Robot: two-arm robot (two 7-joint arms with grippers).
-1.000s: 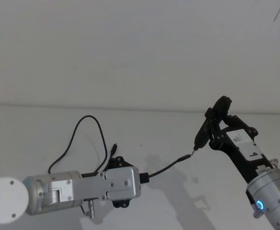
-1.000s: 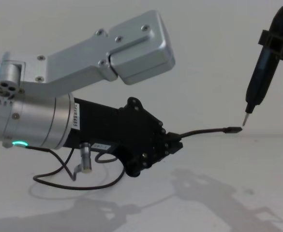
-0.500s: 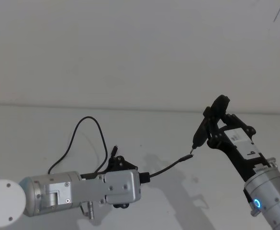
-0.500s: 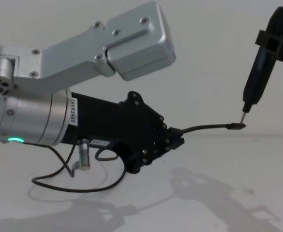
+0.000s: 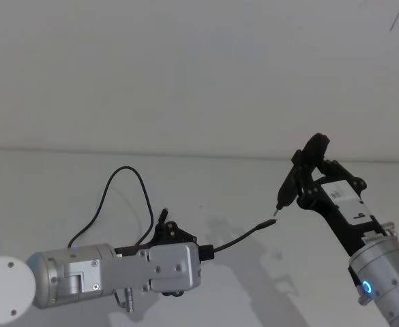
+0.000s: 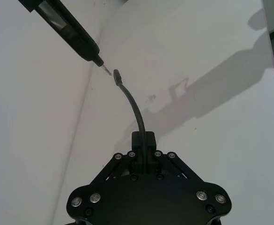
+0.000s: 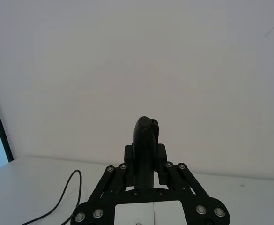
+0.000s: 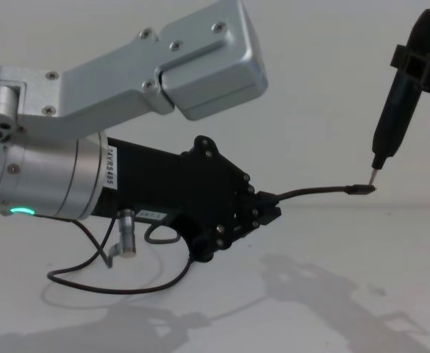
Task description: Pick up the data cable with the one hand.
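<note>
- Head: left claw [image 5: 204, 251] low over table [image 5: 254, 293], closed on cable [image 5: 243, 235]; short free end juts toward right claw [image 5: 308, 189]; plug just beside tip of pen [image 5: 291, 187]; rest of cable loops on table behind left claw.
- Left wrist: left claw [image 6: 144, 140] pinched tight on cable [image 6: 134, 105]; plug a small gap from pen [image 6: 76, 35] tip.
- Right wrist: right claw [image 7: 146, 157] clamped round pen [image 7: 146, 131].
- Chest: cable [image 8: 310, 193] end held clear of table; slack lies under left arm.
</note>
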